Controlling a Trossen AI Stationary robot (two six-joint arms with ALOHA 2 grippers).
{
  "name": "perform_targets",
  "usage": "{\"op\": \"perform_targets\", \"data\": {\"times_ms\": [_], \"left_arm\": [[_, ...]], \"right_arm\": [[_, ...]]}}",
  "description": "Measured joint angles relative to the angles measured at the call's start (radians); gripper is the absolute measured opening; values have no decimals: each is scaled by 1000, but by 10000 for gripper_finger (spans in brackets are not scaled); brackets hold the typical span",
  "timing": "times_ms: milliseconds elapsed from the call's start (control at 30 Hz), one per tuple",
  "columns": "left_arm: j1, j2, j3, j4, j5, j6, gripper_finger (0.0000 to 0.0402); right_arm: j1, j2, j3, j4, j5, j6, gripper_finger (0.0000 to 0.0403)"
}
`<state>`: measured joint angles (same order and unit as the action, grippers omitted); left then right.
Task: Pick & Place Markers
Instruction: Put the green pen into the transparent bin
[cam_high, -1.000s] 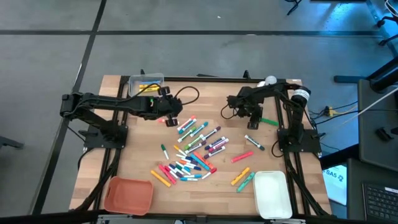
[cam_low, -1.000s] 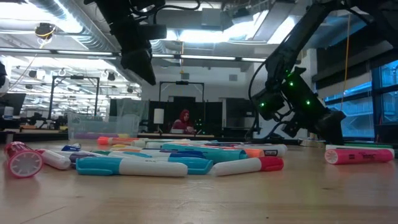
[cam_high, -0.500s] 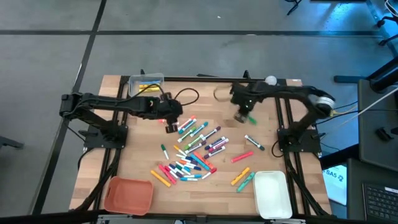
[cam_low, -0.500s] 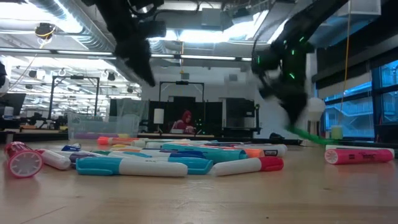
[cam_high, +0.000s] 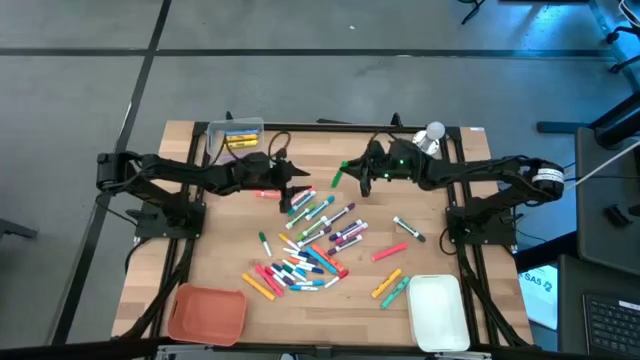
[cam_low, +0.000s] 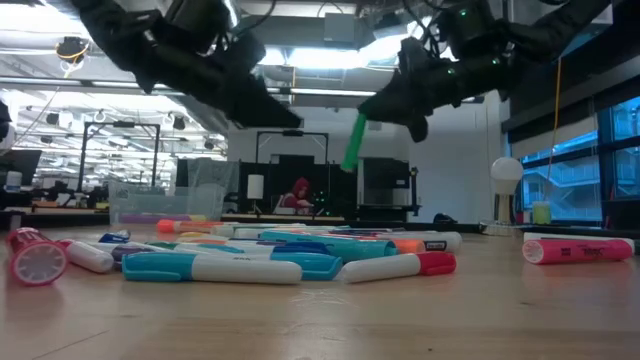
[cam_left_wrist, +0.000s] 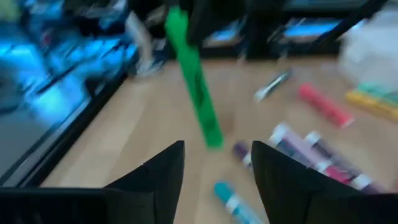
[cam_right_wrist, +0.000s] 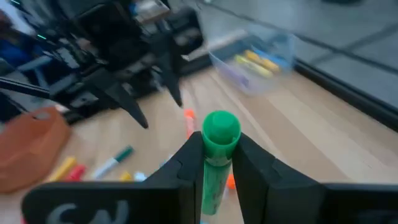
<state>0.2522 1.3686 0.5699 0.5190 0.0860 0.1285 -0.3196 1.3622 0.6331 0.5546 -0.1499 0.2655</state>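
A heap of coloured markers (cam_high: 315, 245) lies on the wooden table's middle. My right gripper (cam_high: 360, 175) hangs over the table's far middle, shut on a green marker (cam_low: 352, 142). My left gripper (cam_high: 298, 184) faces it from the left, open, with nothing between its fingers (cam_left_wrist: 217, 149). The green marker (cam_left_wrist: 194, 81) hangs a short way in front of it. A red marker (cam_right_wrist: 188, 122) lies on the table below the left gripper. A clear bin (cam_high: 235, 136) at the far left holds a few markers. My right gripper pinches the green marker near one end (cam_right_wrist: 214, 163) between its two fingers. The fingers come nearly level from the table's right. The marker is lifted clear of the table and slants down from the fingertips, its free end (cam_low: 346, 166) lowest.
An orange tray (cam_high: 206, 312) sits at the near left corner and a white tray (cam_high: 438, 312) at the near right. A white bulb-like globe stands at the far right. Loose markers (cam_high: 390, 252) lie right of the heap.
My right gripper has risen from the table's right part with the green marker, swung toward the middle and tipped from pointing down to nearly level. The marker is lifted clear and hangs slanting. My left gripper has tipped up from pointing down to nearly level, toward the right gripper.
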Motion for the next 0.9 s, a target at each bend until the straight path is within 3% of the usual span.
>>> {"op": "perform_targets", "data": {"times_ms": [200,400,600,900], "left_arm": [[-11,48,-4,114,62,6,196],[-10,58,-4,114,90,-7,185],[-6,59,-4,113,217,-67,153],[10,59,-4,113,222,-93,139]], "right_arm": [[110,107,41,198,-2,17,64],[165,164,109,201,51,-33,64],[173,187,137,204,100,-83,64],[192,189,137,244,123,-138,64]]}}
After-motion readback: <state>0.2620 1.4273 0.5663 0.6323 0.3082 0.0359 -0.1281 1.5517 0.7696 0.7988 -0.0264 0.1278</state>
